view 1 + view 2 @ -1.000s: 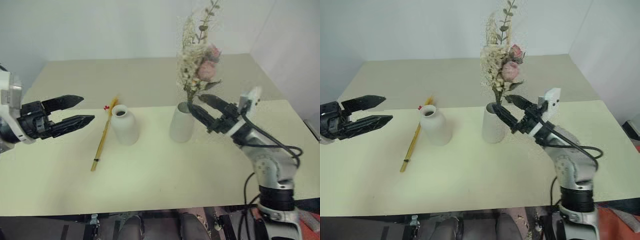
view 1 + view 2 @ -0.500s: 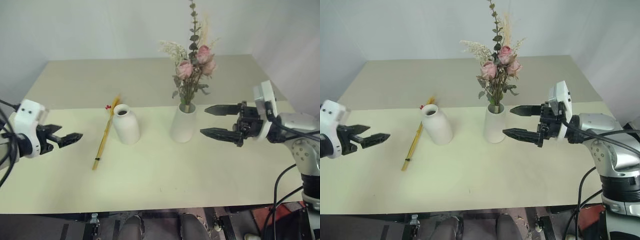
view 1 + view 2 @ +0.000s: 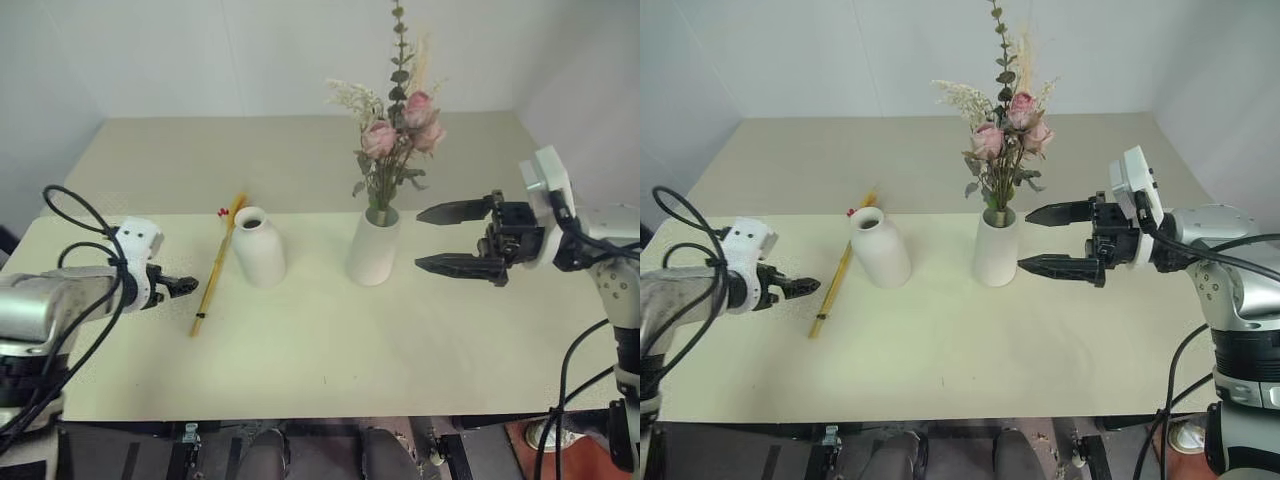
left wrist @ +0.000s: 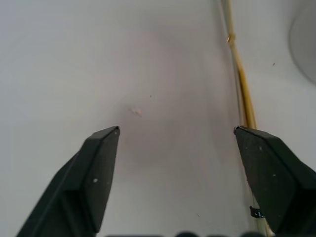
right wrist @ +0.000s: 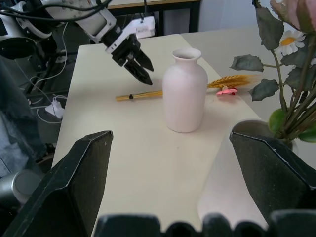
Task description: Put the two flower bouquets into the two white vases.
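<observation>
The rose bouquet (image 3: 395, 130) stands upright in the wide-mouthed white vase (image 3: 372, 250). To its left is the bottle-shaped white vase (image 3: 258, 247), with nothing in it. The yellow wheat-like stalk (image 3: 213, 265) lies flat on the table just left of that vase, its red blossoms at the far end. My left gripper (image 3: 180, 287) hangs low over the table beside the stalk's near end, open, and the stalk (image 4: 240, 84) runs past one finger. My right gripper (image 3: 418, 238) is level to the right of the wide vase, open and holding nothing.
The cream table (image 3: 330, 350) has bare room in front of both vases and behind them up to the white wall. Past the table's left edge, the right wrist view shows cables (image 5: 47, 106) on the floor.
My left gripper has dropped to the table and tipped down toward the stalk's near end. My right gripper let go of the rose stems and drew back to the right; the bouquet stands upright.
</observation>
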Robot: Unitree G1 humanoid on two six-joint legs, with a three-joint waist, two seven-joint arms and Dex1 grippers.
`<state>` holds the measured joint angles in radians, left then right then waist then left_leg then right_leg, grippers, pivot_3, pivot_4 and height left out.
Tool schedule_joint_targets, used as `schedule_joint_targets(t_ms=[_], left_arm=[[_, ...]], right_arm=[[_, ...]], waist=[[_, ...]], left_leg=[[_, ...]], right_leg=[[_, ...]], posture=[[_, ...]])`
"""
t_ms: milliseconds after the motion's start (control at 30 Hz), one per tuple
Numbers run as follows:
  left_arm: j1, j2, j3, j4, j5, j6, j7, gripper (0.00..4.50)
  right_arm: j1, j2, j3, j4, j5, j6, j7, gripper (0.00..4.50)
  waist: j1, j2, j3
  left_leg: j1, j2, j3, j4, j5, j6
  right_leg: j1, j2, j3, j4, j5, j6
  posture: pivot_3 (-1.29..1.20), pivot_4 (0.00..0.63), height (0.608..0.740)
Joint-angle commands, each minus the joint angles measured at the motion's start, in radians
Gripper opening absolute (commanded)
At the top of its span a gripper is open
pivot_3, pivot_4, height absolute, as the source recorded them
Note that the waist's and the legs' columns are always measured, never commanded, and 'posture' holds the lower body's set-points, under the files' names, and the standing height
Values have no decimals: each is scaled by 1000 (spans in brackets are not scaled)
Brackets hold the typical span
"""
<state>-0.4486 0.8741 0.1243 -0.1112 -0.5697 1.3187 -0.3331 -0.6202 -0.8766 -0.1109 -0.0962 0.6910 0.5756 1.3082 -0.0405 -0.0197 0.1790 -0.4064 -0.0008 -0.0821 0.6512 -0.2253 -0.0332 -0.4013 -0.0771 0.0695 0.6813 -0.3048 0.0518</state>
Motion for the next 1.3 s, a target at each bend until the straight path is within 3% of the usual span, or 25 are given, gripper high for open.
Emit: schedule_joint_targets(t_ms=[33,267,333,800,1067,1200,1300], left_arm=[[-24,1,10,21,48,-12,4,2717],[-23,10,41,37,89,-13,-5,403],[-17,15,56,40,95,-13,-7,92],[4,-4,172,9,120,-18,1,92],[-13,40,210,-22,96,13,-46,92],[-72,64,195,-87,16,133,-111,845],[-157,35,175,-93,4,226,-96,1786]], right_arm=[[18,-1,-65,-32,27,-21,-9,4500],[85,28,-117,-77,41,-15,-65,4500],[101,32,-127,-88,45,-15,-73,4500],[139,47,-143,-109,64,-30,-100,4500],[139,51,-132,-104,57,-36,-96,4500],[135,50,-126,-96,49,-39,-93,4500],[134,49,-124,-98,49,-38,-95,4500]], waist=[[0,0,0],[-1,-1,0],[-1,-1,0],[-1,-1,0],[-1,-1,0],[-2,-1,0],[5,-1,0]], left_leg=[[0,0,0,0,0,0],[0,0,0,1,0,0],[0,0,0,1,0,0],[0,0,0,1,0,0],[0,0,0,1,0,0],[0,0,0,1,0,0],[0,0,0,2,0,0]], right_leg=[[0,0,0,0,0,0],[-1,0,0,1,0,0],[-1,0,0,1,0,0],[0,0,0,1,0,0],[0,0,0,1,0,0],[0,0,0,1,0,0],[1,0,-1,1,0,0]], posture=[[0,150,740],[0,150,740],[0,150,740],[0,150,740],[0,150,740],[0,150,740],[0,150,740]])
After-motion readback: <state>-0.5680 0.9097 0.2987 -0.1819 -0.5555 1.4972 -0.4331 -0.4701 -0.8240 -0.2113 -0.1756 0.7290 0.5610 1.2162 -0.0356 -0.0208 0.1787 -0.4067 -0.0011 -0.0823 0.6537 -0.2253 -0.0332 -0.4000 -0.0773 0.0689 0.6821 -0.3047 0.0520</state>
